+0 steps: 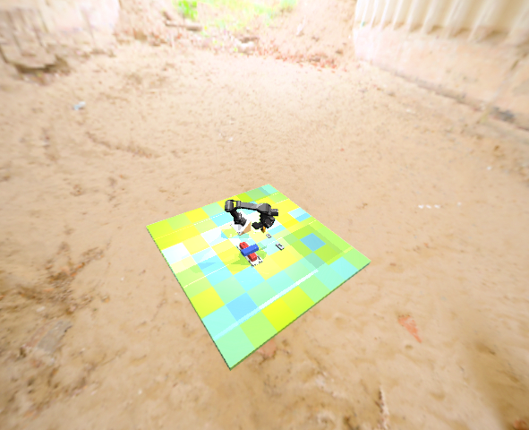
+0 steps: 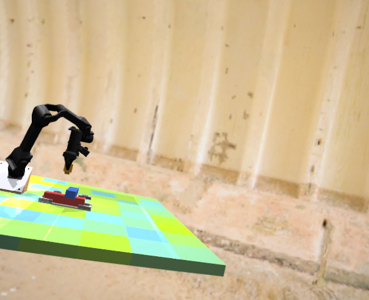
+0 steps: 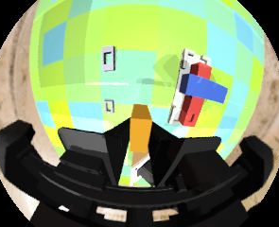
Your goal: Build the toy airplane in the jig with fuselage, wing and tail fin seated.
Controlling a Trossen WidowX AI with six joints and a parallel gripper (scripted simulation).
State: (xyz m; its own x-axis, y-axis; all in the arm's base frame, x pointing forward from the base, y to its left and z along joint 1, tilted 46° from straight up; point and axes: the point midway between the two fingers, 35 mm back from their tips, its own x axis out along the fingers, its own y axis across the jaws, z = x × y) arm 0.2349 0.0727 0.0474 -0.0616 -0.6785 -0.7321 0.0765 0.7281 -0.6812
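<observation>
The red fuselage [image 1: 253, 255] [image 2: 57, 197] [image 3: 191, 112] lies in the grey jig cradle [image 1: 257, 262] [image 2: 62, 204] [image 3: 176, 98] on the checkered board. The blue wing [image 1: 248, 250] [image 2: 72, 192] [image 3: 206, 89] sits across its top. My gripper [image 1: 262, 227] [image 2: 68, 167] [image 3: 139, 121] is shut on the orange tail fin [image 2: 69, 170] [image 3: 139, 125] and holds it in the air, above the board and off to the side of the jig, apart from the fuselage.
Two small grey stands [image 1: 268, 235] [image 1: 279, 245] [image 3: 109, 59] [image 3: 109, 106] lie on the green, yellow and blue board [image 1: 255, 319] [image 2: 113, 225]. The arm's white base plate [image 2: 0, 180] stands at the board's back. Sandy ground surrounds the board.
</observation>
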